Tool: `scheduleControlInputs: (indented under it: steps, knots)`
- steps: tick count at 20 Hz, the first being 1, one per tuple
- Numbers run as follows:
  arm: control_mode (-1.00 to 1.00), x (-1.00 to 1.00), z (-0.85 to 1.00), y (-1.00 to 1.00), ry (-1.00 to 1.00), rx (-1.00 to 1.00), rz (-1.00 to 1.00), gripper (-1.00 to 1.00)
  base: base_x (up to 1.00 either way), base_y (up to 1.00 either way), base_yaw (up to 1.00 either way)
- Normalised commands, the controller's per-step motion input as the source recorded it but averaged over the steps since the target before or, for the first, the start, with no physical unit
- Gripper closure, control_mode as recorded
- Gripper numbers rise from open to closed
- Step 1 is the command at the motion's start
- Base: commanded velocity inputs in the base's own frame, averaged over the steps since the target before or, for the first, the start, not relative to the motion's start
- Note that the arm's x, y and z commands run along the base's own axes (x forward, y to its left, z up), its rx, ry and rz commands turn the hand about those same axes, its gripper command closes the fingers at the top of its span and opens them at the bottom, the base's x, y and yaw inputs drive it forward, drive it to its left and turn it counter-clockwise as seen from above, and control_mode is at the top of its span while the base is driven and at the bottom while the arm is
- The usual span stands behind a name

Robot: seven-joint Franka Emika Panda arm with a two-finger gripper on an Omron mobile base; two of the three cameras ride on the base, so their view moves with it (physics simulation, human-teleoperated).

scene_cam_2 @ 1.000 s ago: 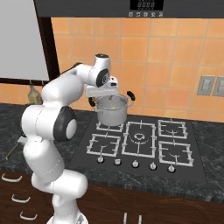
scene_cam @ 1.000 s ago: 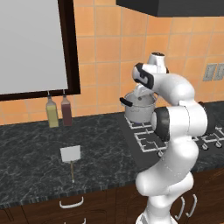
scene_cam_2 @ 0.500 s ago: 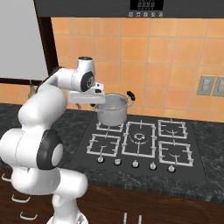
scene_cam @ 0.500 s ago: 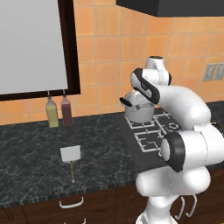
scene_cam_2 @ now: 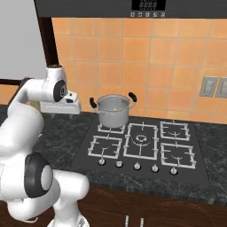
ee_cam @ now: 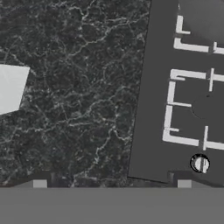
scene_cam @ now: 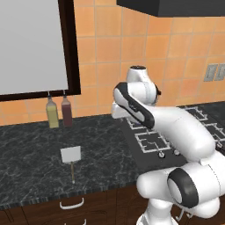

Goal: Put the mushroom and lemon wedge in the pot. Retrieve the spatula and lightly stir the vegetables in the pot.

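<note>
The pot (scene_cam_2: pixel 113 110) stood on the rear left burner of the cooktop (scene_cam_2: pixel 141 146), close to the orange tiled wall. It was upright, with its two black handles pointing to the sides. Inside it, in the right base view, a small yellow spot was visible on the bottom, which looked like the lemon wedge (scene_cam_2: pixel 116 108); the mushroom could not be made out there, because the inside of the pot was too small to read well.

The spatula (scene_cam: pixel 71 159) lay flat on the dark marble counter (scene_cam: pixel 35 149), well apart from the cooktop, with its light-grey blade toward the wall and its thin handle toward the front edge. In the hand view the corner of the blade (ee_cam: pixel 12 86) appeared at the left edge, on the counter.

Two bottles (scene_cam: pixel 59 112) stood side by side at the back of the counter, under the dark frame of the window.

The gripper (scene_cam_2: pixel 60 106) hung above the counter, just left of the cooktop and beside the pot, not touching it. In the hand view the two finger tips (ee_cam: pixel 40 183) stood wide apart with nothing between them, so the jaws were open and empty.
</note>
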Motion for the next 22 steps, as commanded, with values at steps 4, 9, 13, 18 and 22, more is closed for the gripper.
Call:
scheduleControlInputs:
  steps: [4,9,13,18,22]
  knots:
    - [-1.0,-0.55,-0.2,0.97,0.0,0.0,-0.03,-1.0,0.0,0.0,0.0]
    - [-1.0,-0.31,-0.2,0.91,0.0,0.0,-0.12,-1.0,0.0,0.0,0.0]
    - [-1.0,-0.06,-0.28,0.81,0.0,0.0,-0.16,-1.0,0.0,0.0,0.0]
    - [-1.0,-0.37,-0.28,0.62,0.0,0.0,-0.12,-1.0,0.0,0.0,0.0]
    - [-1.0,-0.41,-0.26,0.46,0.0,0.0,-0.08,-1.0,0.0,0.0,0.0]
